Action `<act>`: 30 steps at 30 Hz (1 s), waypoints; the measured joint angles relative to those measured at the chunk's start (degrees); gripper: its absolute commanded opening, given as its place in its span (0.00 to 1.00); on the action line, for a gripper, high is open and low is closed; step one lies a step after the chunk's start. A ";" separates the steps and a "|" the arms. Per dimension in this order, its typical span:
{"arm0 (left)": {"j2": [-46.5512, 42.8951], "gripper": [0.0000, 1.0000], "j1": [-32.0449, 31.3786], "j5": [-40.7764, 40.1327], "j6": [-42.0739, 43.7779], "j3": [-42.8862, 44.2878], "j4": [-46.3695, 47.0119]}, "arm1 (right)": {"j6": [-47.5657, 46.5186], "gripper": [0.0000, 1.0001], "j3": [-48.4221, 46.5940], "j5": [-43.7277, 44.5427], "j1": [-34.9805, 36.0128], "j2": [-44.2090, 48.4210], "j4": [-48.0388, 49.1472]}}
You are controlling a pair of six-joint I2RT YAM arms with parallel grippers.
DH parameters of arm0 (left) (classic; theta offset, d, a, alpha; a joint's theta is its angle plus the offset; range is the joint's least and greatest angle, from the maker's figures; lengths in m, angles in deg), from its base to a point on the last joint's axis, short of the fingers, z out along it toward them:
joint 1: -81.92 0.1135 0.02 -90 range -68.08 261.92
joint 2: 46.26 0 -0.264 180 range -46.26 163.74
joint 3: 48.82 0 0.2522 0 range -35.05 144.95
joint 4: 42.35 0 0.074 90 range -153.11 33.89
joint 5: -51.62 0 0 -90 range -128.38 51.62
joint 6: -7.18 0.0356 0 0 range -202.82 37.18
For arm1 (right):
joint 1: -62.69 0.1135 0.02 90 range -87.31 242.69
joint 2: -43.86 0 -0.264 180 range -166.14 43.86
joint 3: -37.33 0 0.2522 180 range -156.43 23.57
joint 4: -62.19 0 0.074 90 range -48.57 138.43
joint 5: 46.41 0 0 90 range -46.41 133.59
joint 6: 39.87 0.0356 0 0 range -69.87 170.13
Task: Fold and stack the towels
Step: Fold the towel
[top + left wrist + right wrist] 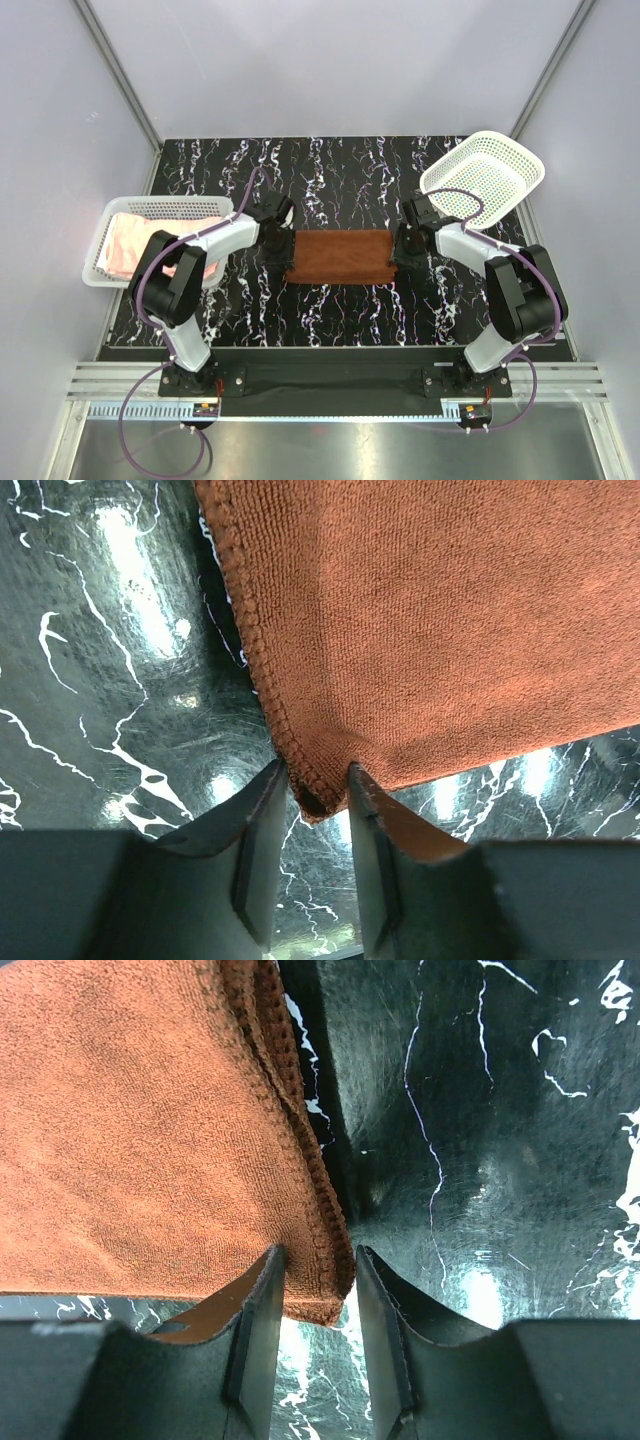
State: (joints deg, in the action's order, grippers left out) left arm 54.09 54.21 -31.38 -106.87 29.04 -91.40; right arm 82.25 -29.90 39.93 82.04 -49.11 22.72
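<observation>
Left hand (315,770) and right hand (320,1252) pinch rust-brown towel (340,256) corners

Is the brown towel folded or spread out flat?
Folded. The towel lies as a narrow strip on the table, and the right wrist view shows two hemmed layers stacked along its edge.

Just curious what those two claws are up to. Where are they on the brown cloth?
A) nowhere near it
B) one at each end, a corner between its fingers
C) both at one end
B: the left gripper and the right gripper each straddle a corner at opposite ends of the rust-brown towel.
</observation>
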 measured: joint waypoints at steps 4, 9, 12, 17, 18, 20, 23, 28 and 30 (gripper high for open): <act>0.00 0.30 0.00 0.07 -0.07 0.00 0.09 | 0.90 0.38 0.59 0.04 0.00 0.00 0.22; 0.00 0.36 0.00 -0.02 -0.02 0.04 -0.44 | 1.81 0.29 1.16 0.00 0.00 0.00 0.44; 0.00 0.36 0.00 -0.22 -0.24 0.04 -1.18 | 2.27 0.34 1.27 -0.11 0.00 0.00 0.61; -0.13 0.33 -0.17 -0.59 -0.76 0.04 -1.18 | 3.17 0.36 2.19 -0.33 0.00 0.20 0.94; -0.20 0.33 -0.24 -0.61 -1.03 0.04 -1.09 | 3.32 0.35 2.32 -0.33 0.00 0.24 0.98; -0.26 0.33 -0.39 -0.61 -1.33 0.04 -1.01 | 3.63 0.35 2.56 -0.31 0.00 0.44 1.03; -0.28 0.34 -0.46 -0.61 -1.51 0.04 -1.03 | 3.82 0.37 2.82 -0.31 0.00 0.79 1.03; -1.40 0.40 -1.01 -1.70 -2.23 0.04 -1.55 | 3.80 0.38 3.26 -0.31 0.00 1.62 1.03; -2.45 0.40 -1.11 -2.32 -2.95 0.04 -1.79 | 3.80 0.38 3.41 -0.31 0.00 1.86 1.01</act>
State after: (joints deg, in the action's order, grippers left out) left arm 51.64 53.10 -33.70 -109.82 29.08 -93.19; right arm 86.05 -26.49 39.62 82.04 -47.25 23.72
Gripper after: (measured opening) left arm 0.399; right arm 0.376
